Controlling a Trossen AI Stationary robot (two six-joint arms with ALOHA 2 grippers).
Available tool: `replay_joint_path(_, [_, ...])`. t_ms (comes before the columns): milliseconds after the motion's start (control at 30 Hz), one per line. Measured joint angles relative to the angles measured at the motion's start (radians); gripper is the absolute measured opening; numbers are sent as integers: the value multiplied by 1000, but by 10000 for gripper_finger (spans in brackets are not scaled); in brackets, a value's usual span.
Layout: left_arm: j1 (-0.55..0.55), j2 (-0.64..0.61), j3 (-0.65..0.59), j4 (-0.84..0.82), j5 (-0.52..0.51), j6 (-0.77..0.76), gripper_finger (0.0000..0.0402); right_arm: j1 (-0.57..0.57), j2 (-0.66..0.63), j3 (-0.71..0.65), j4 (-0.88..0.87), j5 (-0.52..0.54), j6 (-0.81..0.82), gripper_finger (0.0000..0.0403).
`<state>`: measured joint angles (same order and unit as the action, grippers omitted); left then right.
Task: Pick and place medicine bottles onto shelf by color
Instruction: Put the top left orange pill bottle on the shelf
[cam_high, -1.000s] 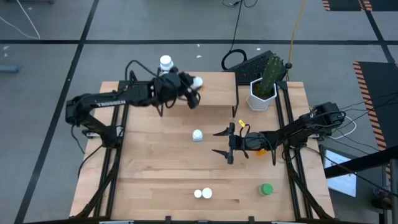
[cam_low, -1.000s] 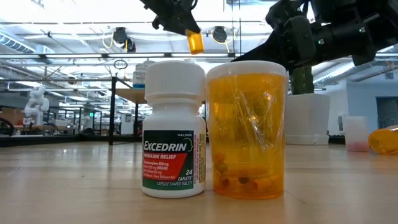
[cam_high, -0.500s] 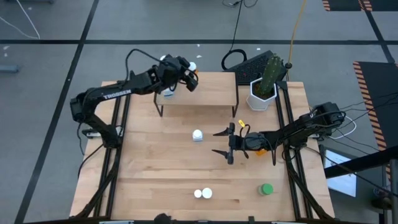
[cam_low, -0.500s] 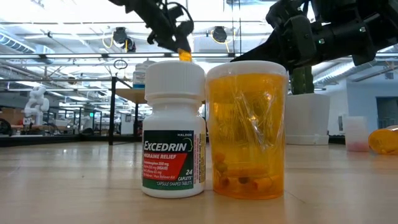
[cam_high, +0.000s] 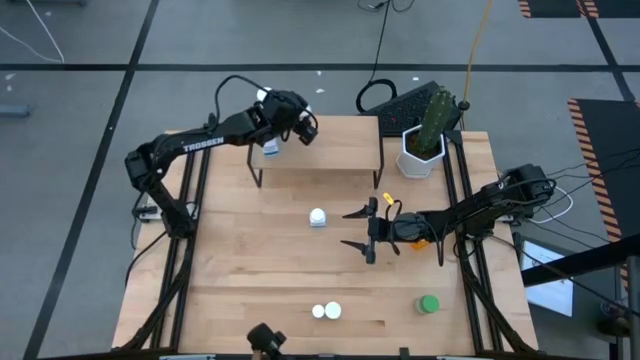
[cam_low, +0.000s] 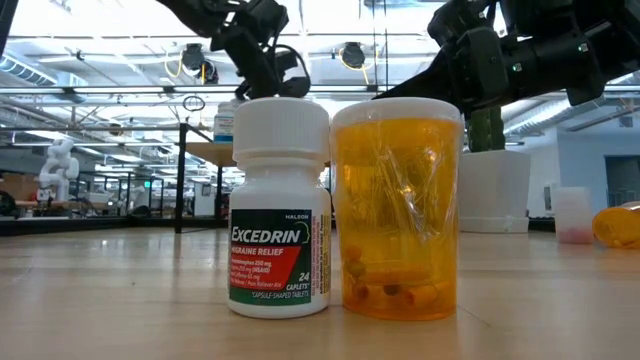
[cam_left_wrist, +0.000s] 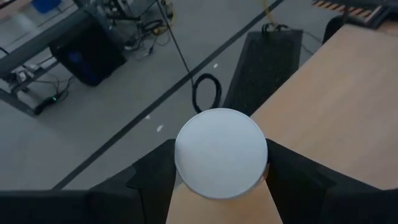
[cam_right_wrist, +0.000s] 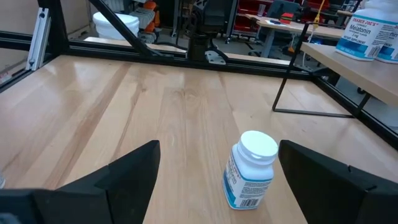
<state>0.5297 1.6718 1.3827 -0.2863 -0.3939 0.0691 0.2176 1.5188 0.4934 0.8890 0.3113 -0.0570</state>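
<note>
The left claw (cam_high: 303, 122) reaches over the far left part of the shelf (cam_high: 340, 145), its two dark fingers (cam_left_wrist: 152, 177) closed against the sides of a white-capped bottle (cam_left_wrist: 221, 153); the left wrist view looks straight down on the round cap, with the shelf's light wood below and grey floor beyond its edge. A white bottle with a blue label (cam_high: 270, 147) stands on the shelf just beside that arm, partly hidden under it. The right claw (cam_high: 362, 229) hangs over the middle of the counter (cam_high: 250, 260) with its fingers spread wide and nothing between them, pointing toward a small white bottle (cam_high: 318, 217) that stands alone near the centre; the right wrist view shows this bottle (cam_right_wrist: 250, 168) upright with a blue and white label. At the near edge of the counter a white Excedrin bottle (cam_low: 279, 208) and an orange bottle (cam_low: 396, 208) stand touching side by side. A green bottle (cam_high: 428, 304) sits near the front right corner, well apart from them. A cactus in a white pot (cam_high: 421, 153) stands at the far right, just beside the shelf.
</note>
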Motion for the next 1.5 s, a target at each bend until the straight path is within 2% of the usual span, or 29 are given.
replay_joint_path(300, [5, 0, 0, -84, 3, -16, 227, -1, 0, 0, -3, 0, 0, 325])
replay_joint_path(1267, [-29, 0, 0, -104, 5, -22, 229, -1, 0, 0, -4, 0, 0, 325])
replay_joint_path(1500, [-31, 0, 0, -123, 0, -23, 271, -1, 0, 0, -4, 0, 3, 325])
